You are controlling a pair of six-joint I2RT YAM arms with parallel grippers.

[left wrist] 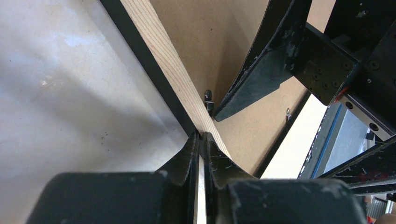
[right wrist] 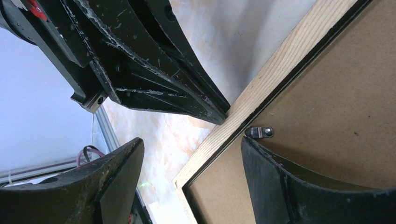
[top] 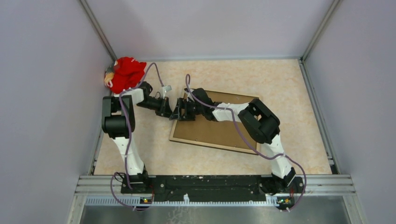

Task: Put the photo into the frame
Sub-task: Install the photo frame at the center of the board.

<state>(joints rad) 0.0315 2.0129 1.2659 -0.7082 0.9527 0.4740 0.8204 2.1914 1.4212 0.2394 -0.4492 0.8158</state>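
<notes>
The frame (top: 210, 145) lies face down on the table, its tan wood back up, with the brown backing board (top: 210, 130) set in it. The photo is hidden. My left gripper (top: 167, 111) is shut, its tips resting on the frame's left rail (left wrist: 159, 56) in the left wrist view (left wrist: 201, 137). My right gripper (top: 180, 112) is open and empty over that rail near the front left corner (right wrist: 191, 140). One finger (right wrist: 280, 186) is over the backing board (right wrist: 336, 116), beside a small metal tab (right wrist: 259, 132). The other is over the table.
A red plush toy (top: 125, 73) lies in the far left corner against the wall. Grey walls enclose the beige table (top: 289, 84) on three sides. A second metal tab (left wrist: 288, 113) shows on the backing board near another rail.
</notes>
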